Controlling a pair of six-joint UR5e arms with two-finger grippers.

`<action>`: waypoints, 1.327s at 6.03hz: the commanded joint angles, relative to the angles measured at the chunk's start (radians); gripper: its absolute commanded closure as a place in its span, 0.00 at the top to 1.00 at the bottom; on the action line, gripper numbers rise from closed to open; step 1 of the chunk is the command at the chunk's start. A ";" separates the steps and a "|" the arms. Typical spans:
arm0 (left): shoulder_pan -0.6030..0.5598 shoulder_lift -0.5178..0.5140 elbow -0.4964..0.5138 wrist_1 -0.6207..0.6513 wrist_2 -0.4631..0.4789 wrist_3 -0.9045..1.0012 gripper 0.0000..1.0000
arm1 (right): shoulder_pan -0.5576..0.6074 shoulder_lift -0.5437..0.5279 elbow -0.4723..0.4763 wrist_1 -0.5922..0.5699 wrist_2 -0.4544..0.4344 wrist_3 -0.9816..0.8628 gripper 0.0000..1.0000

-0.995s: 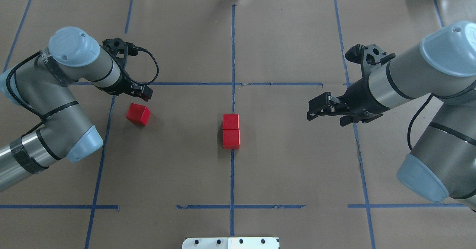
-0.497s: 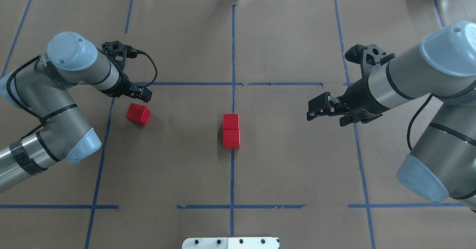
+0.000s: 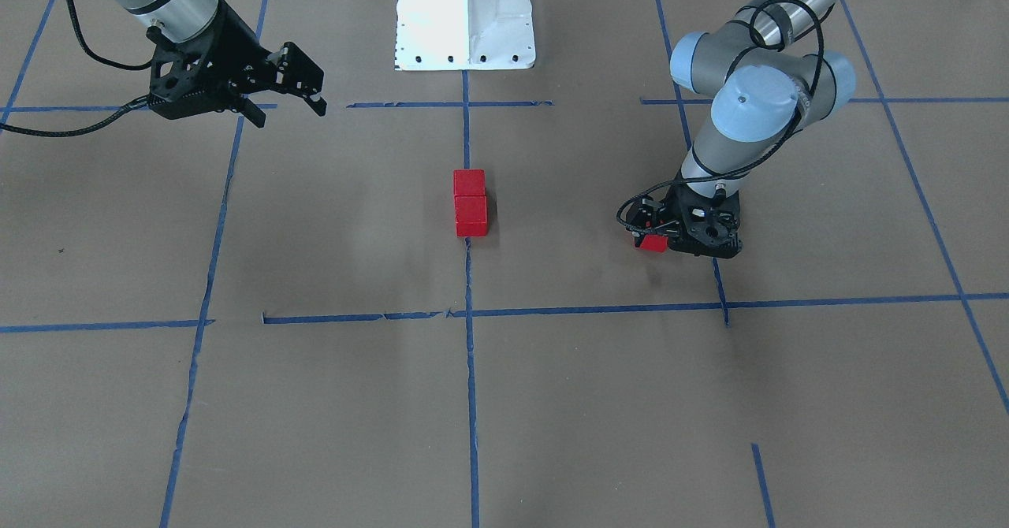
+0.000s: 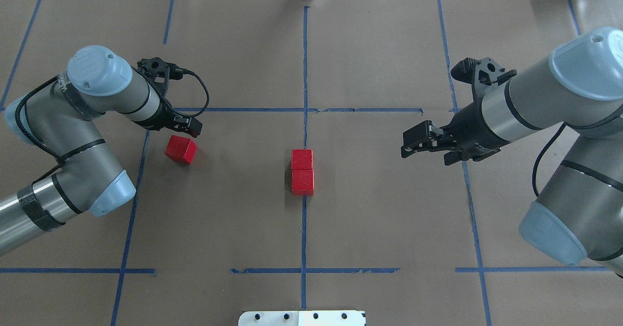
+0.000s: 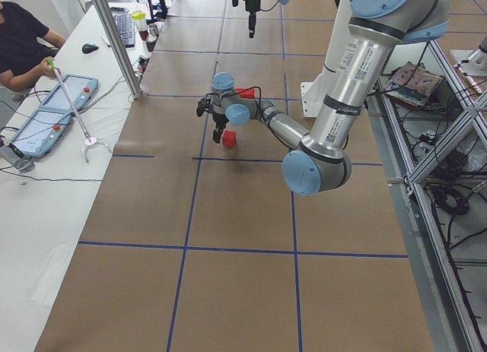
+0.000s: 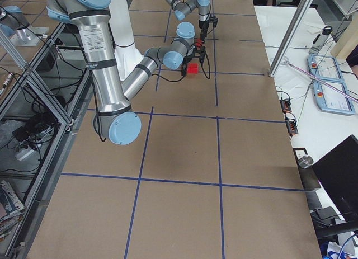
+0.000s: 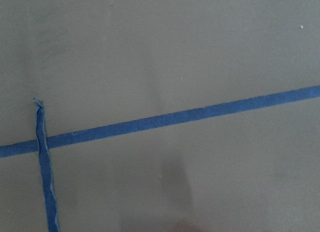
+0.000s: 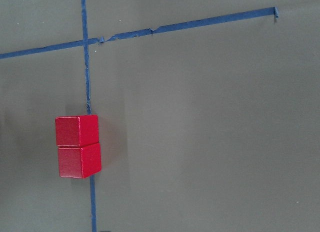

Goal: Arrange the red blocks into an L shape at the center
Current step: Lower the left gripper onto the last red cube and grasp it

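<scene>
Two red blocks (image 4: 302,159) (image 4: 302,181) lie touching in a short row on the vertical blue tape line at the center (image 4: 340,190); they also show in the front view (image 3: 470,201) and the right wrist view (image 8: 78,147). A third red block (image 4: 180,149) lies alone to the left, turned slightly; in the front view (image 3: 649,244) it is partly hidden. My left gripper (image 4: 187,124) points down just beyond this block and looks open and empty. My right gripper (image 4: 411,141) hangs open and empty to the right of the row.
The white robot base (image 3: 465,16) stands at the table's near edge. Blue tape lines (image 4: 263,109) split the brown paper into a grid. An operator (image 5: 23,40) sits at a side table beyond a metal pole (image 5: 122,40).
My left arm lowered its gripper a little; it stays just beyond the loose block. The blocks and my right arm have not moved.
</scene>
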 commanded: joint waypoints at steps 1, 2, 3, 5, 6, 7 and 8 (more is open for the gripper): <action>0.014 0.001 0.002 0.001 0.001 0.001 1.00 | 0.001 0.000 0.000 0.000 0.000 0.000 1.00; 0.015 0.001 0.016 0.000 0.001 0.002 1.00 | -0.001 -0.001 0.000 0.000 0.000 0.000 1.00; 0.015 -0.001 0.018 0.000 -0.002 0.002 1.00 | 0.001 0.000 0.001 0.000 0.002 0.000 1.00; 0.016 0.001 0.019 0.001 -0.004 0.002 0.97 | 0.001 0.002 0.003 0.000 0.002 0.003 1.00; 0.027 0.004 0.018 0.001 -0.004 0.001 0.97 | 0.001 0.003 0.004 0.000 0.002 0.006 1.00; 0.028 0.004 0.016 0.003 -0.005 0.001 0.95 | 0.001 0.003 0.004 0.000 0.002 0.008 1.00; 0.028 0.004 0.016 0.003 -0.005 0.001 0.92 | 0.001 0.003 0.004 0.000 0.002 0.009 1.00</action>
